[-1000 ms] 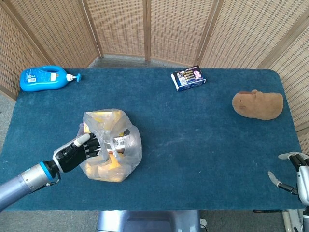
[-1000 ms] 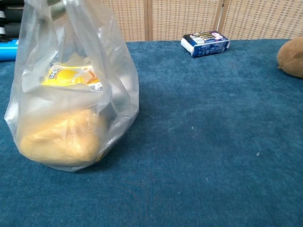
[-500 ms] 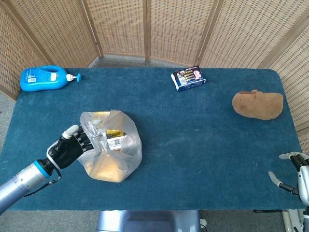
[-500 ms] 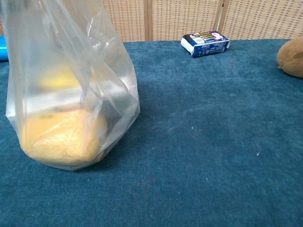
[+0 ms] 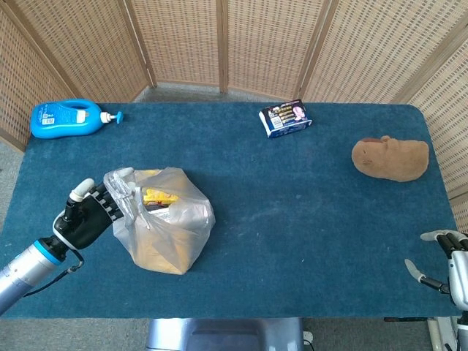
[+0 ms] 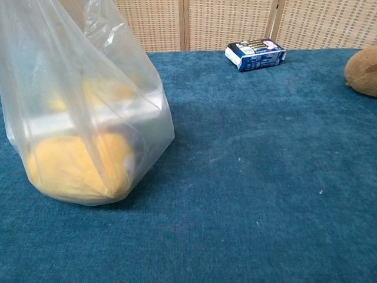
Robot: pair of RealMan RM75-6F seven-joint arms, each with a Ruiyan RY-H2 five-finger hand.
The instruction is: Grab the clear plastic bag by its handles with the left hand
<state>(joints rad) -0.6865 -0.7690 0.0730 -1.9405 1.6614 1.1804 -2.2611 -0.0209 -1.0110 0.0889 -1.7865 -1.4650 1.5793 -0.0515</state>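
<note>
Two hands show in our head view. The left hand (image 5: 86,217) sits near the counter's (image 5: 292,219) left front edge, its fingers (image 5: 110,205) closed on the bunched handles (image 5: 121,183) of the clear plastic bag (image 5: 164,223). The bag rests on the blue counter, left of centre toward the front edge, with yellow contents inside; in our chest view the bag (image 6: 82,112) fills the left side and the left hand is out of frame. The right hand (image 5: 446,267) hangs off the counter's right front corner, holding nothing, fingers spread apart. We see a blue pump bottle (image 5: 69,118) lying at the back left corner, a small dark box (image 5: 286,119) near the back edge around the middle, and a brown plush toy (image 5: 391,158) by the right edge.
</note>
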